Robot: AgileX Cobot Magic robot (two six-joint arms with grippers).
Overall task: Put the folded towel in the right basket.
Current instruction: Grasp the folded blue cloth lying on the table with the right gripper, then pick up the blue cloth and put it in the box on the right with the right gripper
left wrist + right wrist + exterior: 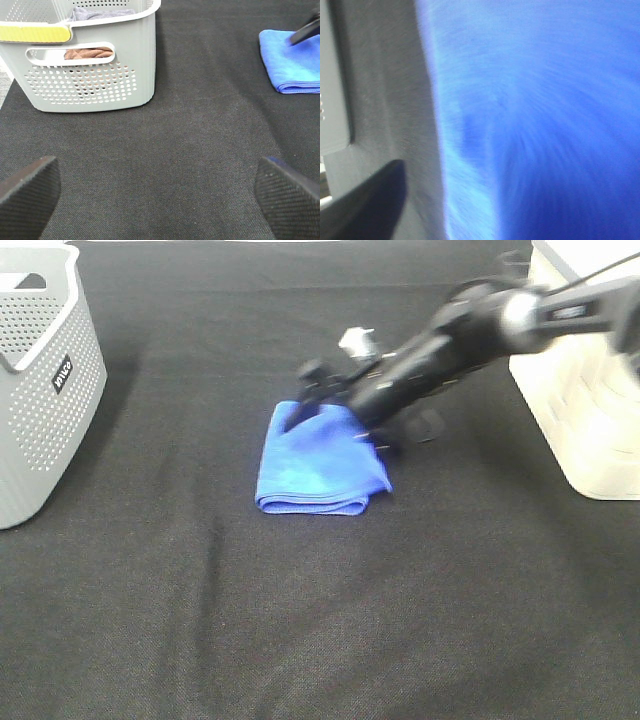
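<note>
Blurrily, the right pincer (325,398) overlaps the blue towel (315,465), its grip unreadable, while the left pincer (159,196) gapes released.

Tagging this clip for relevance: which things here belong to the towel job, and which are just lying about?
Part of the job:
blue folded towel
cream basket on the right
right gripper, down at the towel's far edge

Just there:
grey basket on the left
brown cloth inside it
left gripper, open, away from the towel
</note>
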